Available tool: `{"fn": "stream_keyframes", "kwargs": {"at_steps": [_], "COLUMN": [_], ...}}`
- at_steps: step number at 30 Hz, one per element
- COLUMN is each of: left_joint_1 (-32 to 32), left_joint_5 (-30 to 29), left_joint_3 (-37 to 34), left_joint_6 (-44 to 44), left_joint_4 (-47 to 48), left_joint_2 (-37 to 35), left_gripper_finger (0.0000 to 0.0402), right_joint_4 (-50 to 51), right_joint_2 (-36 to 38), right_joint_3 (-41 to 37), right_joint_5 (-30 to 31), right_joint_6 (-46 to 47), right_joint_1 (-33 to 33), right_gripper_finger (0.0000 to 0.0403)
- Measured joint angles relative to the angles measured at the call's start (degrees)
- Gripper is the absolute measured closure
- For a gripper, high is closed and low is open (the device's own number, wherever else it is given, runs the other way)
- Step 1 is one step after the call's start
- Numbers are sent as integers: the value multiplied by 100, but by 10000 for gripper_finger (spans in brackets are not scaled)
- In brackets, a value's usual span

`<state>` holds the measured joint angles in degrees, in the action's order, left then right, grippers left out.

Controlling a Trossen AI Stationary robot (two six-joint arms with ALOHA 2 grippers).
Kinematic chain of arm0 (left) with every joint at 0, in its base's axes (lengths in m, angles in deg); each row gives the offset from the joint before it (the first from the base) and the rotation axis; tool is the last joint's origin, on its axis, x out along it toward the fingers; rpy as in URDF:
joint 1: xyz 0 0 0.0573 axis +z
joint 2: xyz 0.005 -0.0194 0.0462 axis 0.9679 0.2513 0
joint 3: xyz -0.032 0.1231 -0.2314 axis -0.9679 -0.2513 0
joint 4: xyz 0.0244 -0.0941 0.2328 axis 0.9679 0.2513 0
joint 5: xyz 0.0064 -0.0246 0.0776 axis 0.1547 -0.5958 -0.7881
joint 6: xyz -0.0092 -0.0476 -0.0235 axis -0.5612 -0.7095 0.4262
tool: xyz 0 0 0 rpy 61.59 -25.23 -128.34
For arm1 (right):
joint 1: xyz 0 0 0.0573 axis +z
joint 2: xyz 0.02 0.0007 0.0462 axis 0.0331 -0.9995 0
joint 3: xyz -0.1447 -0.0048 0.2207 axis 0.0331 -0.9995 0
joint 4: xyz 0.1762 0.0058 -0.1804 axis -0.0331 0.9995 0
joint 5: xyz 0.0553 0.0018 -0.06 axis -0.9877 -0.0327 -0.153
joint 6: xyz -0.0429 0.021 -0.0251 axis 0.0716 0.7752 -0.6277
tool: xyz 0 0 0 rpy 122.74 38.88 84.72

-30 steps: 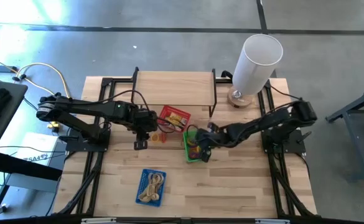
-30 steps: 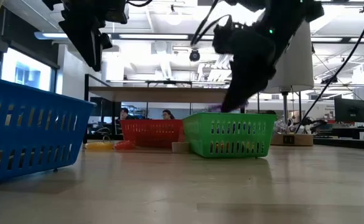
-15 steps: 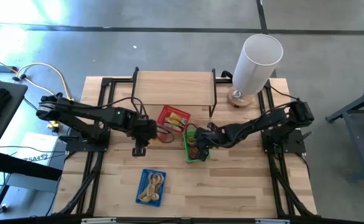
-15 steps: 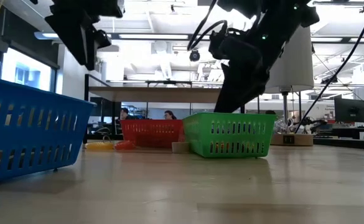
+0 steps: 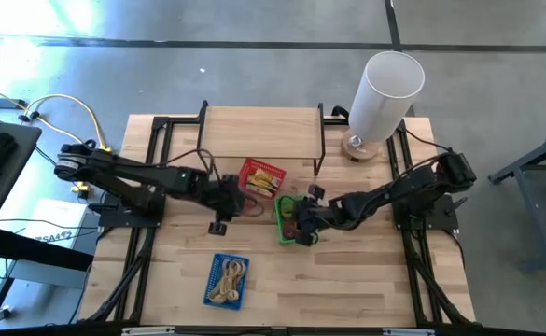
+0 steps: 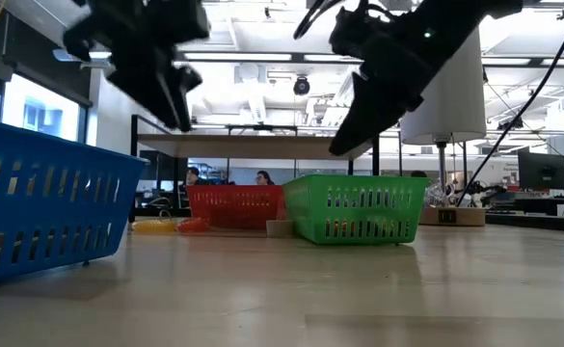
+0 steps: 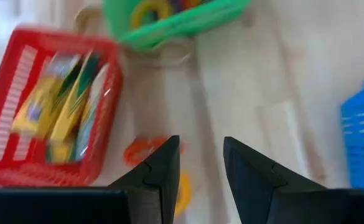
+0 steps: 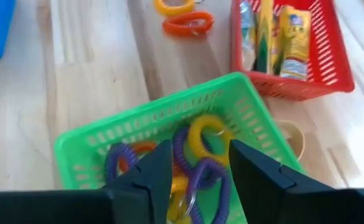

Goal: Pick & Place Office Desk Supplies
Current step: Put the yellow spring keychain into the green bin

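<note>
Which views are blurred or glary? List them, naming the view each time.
Left wrist view: smeared; red basket and green basket soft. Low view: left pincer streaked, right pincer a dark shape against bright ceiling lights. High view: glare on the floor. Right wrist view: coiled loops sharp.

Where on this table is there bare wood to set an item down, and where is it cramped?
Free: the near strip right of the blue basket, below the green basket, and the back shelf left of the white cylinder. Crowded: the centre, where the red basket, green basket, loose orange and yellow loops, the left gripper and right gripper cluster.
</note>
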<state>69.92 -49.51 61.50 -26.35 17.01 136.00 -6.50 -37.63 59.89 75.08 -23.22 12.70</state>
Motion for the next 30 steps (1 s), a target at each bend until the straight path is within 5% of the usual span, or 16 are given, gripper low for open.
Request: {"fn": "stream_keyframes", "kwargs": {"at_steps": [14, 30], "left_joint_1": [1382, 1627], "left_joint_5": [249, 335], "left_joint_3": [-1052, -1358], "left_joint_6": [-38, -2194], "left_joint_4": [4, -445], "left_joint_2": [0, 0], "left_gripper_finger": [285, 285], "right_joint_4": [298, 466], "right_joint_2": [0, 0], "right_joint_3": [0, 0], "right_joint_5": [259, 260], "right_joint_6": [284, 289], "right_joint_1": [203, 203], "right_gripper_finger": [257, 257]}}
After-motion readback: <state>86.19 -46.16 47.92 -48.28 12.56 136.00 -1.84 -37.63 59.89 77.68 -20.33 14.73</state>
